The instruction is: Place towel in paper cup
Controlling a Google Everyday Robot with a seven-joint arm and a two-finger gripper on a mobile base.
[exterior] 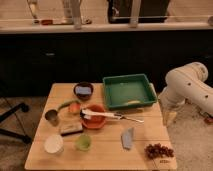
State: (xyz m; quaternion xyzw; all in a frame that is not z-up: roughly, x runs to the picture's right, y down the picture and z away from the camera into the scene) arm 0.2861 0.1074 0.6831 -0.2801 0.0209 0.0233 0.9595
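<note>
The towel (127,138) is a small grey-blue folded cloth lying flat on the wooden table (107,159), right of centre near the front. The paper cup (53,144) is white and stands upright at the front left corner. My white arm comes in from the right, and the gripper (170,118) hangs pointing down just beyond the table's right edge, level with the table's middle. It is well apart from the towel and far from the cup. Nothing shows in the gripper.
A green tray (129,91) sits at the back right. A dark bowl (83,90), an orange bowl with a white utensil (94,116), a metal cup (51,117), a green cup (83,143), a brown block (71,128) and grapes (158,150) stand around. Dark cabinets are behind.
</note>
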